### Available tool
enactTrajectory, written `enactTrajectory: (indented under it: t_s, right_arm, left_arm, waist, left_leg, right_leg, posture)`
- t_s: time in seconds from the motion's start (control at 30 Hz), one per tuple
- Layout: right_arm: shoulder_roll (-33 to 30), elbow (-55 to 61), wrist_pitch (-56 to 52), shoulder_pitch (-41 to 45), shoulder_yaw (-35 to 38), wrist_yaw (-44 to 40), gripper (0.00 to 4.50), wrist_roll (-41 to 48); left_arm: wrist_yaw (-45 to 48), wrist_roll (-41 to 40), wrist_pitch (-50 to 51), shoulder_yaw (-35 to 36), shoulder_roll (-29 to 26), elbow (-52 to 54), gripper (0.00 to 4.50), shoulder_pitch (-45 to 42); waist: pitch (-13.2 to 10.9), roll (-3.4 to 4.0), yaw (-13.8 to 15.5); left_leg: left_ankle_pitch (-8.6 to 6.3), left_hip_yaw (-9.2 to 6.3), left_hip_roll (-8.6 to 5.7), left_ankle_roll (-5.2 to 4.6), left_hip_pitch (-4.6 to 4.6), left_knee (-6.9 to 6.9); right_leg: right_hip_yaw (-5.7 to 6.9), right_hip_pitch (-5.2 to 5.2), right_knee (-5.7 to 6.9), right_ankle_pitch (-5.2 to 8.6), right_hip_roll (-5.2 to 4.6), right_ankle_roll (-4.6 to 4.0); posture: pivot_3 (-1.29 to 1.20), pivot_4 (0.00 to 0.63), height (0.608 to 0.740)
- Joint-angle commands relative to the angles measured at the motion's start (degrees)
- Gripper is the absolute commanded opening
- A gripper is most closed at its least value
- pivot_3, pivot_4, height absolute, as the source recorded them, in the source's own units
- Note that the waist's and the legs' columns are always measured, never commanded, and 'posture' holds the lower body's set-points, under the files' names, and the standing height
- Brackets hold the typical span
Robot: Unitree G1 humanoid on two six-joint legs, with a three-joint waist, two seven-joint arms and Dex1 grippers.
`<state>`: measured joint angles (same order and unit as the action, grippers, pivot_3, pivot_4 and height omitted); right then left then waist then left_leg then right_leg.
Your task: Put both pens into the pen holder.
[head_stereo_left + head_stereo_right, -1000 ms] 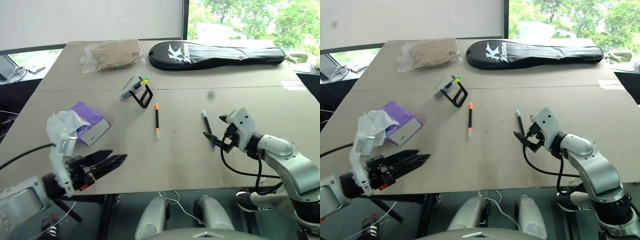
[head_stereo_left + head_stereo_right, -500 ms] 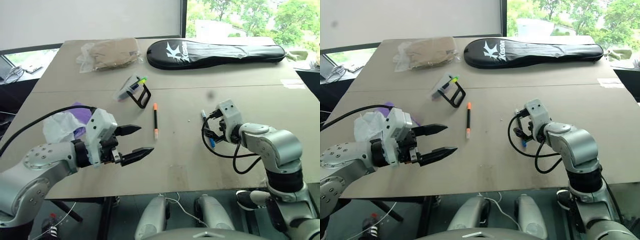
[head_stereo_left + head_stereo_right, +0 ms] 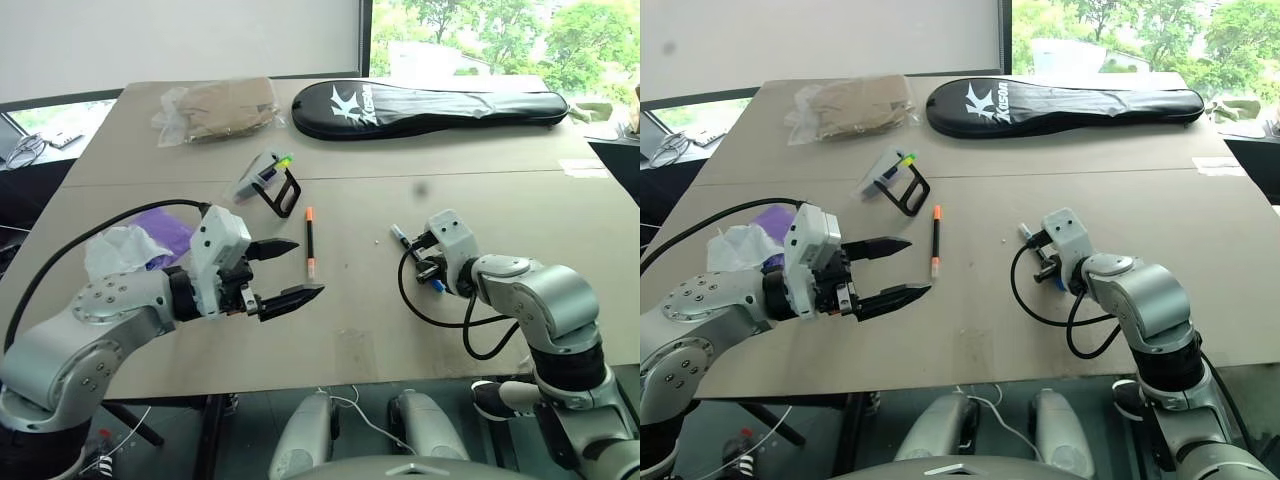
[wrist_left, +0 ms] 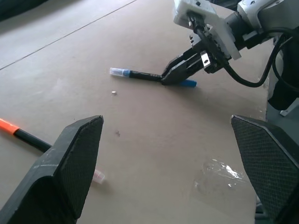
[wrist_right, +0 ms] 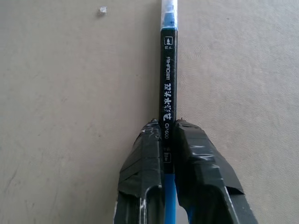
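Note:
The blue-capped pen (image 5: 168, 70) lies flat on the table, and my right gripper (image 5: 166, 126) is shut on its barrel near the blue end. The left wrist view shows that same pen (image 4: 140, 74) with the right gripper (image 4: 166, 80) clamped on it. The black pen with orange ends (image 3: 311, 243) lies alone mid-table. My left gripper (image 3: 310, 266) hovers wide open just left of this pen's near end, holding nothing. The pen holder (image 3: 268, 180), a tilted clear box on a black wire loop, stands beyond the orange-ended pen.
A purple tissue box (image 3: 165, 228) with crumpled white tissue (image 3: 120, 250) sits behind my left arm. A plastic bag (image 3: 220, 105) and a long black racket case (image 3: 430, 105) lie at the table's far side.
My right gripper has sunk onto the blue-capped pen and shut on it. My left arm has swung up from the table's near edge and right, toward the orange-ended pen, jaws still open.

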<state>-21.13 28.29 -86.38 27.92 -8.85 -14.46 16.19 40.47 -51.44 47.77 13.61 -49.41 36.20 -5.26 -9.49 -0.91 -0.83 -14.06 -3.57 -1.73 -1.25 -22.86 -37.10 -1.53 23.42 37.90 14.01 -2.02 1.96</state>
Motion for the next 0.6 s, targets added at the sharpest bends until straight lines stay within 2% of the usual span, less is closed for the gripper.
enactTrajectory:
  t_s: [0.03, 0.1, 0.2, 0.37, 0.5, 0.6]
  right_arm:
    - [1.6, 2.8, 3.2, -2.4, 3.6, -0.8, 0.01, 1.3]
    - [3.7, 6.2, 6.8, -3.1, 7.4, -2.7, 0.01, 3.7]
    - [5.1, 10.9, 13.1, -5.2, 9.4, -5.9, 0.01, 7.0]
    - [5.4, 15.9, 19.7, -7.0, 8.4, -9.5, 0.01, 11.1]
    - [5.4, 15.5, 22.4, -6.5, 7.5, -9.8, 0.01, 12.5]
    - [5.3, 15.2, 23.7, -6.0, 6.2, -9.5, 0.0, 12.8]
  left_arm:
    - [-7.3, -8.0, 6.2, 1.2, 4.1, -4.5, 4.5, -4.6]
    - [-12.6, -13.9, 10.1, 1.8, 7.6, -8.6, 4.5, -7.8]
    - [-18.4, -19.9, 13.3, 1.3, 12.2, -13.3, 4.5, -11.9]
    - [-24.6, -21.9, 14.3, -1.5, 20.8, -20.7, 4.5, -20.4]
    - [-24.6, -20.4, 14.5, -3.2, 23.4, -23.4, 4.5, -24.5]
    - [-24.0, -20.0, 14.6, -3.8, 24.6, -25.1, 3.61, -26.7]
  waist:
    - [0.0, -0.01, 0.1]
    - [0.0, -0.02, 0.0]
    - [-0.1, 0.0, -0.2]
    - [-0.1, -0.03, 0.0]
    - [-0.1, -0.03, -0.1]
    - [-0.1, -0.03, -0.1]
  left_leg:
    - [0.0, -0.07, 0.0, 0.0, 0.0, -0.04]
    - [0.0, -0.11, 0.0, 0.0, -0.02, -0.09]
    - [0.0, -0.09, 0.0, 0.0, -0.04, -0.11]
    - [0.01, -0.14, -0.02, 0.0, -0.05, -0.11]
    - [0.02, -0.09, -0.04, 0.04, -0.04, -0.12]
    - [0.16, -0.09, -0.03, 0.26, -0.04, -0.1]
  right_leg:
    - [0.07, -0.03, 0.0, 0.0, 0.0, 0.01]
    - [0.1, -0.03, 0.04, -0.01, 0.01, 0.02]
    - [0.07, 0.01, 0.09, -0.01, 0.03, 0.03]
    - [0.11, 0.01, 0.09, -0.02, 0.02, 0.03]
    - [0.06, 0.01, 0.09, -0.02, 0.02, 0.03]
    - [0.05, 0.03, 0.1, -0.02, 0.04, 0.02]
  posture:
    - [0.0, 0.15, 0.74]
    - [0.0, 0.15, 0.74]
    - [0.0, 0.15, 0.74]
    - [0.0, 0.15, 0.74]
    - [0.0, 0.15, 0.74]
    - [0.0, 0.15, 0.74]
